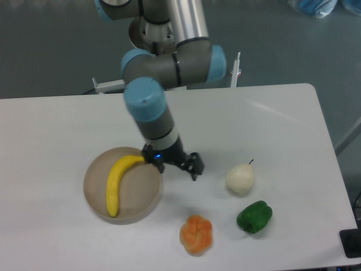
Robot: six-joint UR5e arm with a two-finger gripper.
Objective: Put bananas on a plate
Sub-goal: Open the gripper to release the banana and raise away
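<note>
The banana lies inside the plate, a long yellow curve running from the plate's upper right edge down toward its lower left. Its upper end bends to the right and reaches close to the rim, just beside the gripper; its lower end rests on the plate floor near the front rim. Nothing grips it.

The plate is a round, shallow, tan dish sitting on the white table, toward the left front part of the surface.

The gripper hangs just to the right of the plate's upper right rim, over the bare table. Its two dark fingers point down and are spread apart, with nothing between them, so it is open and empty. A small blue light shows on its body. The arm rises from it up and back, with grey tube sections and light blue joint caps, to a base behind the table's far edge.

Further right on the table, well apart from the plate, stands a pale pear with a thin stem. Just in front of it lies a green pepper. An orange lumpy fruit sits near the front edge, between the plate and the pepper.
</note>
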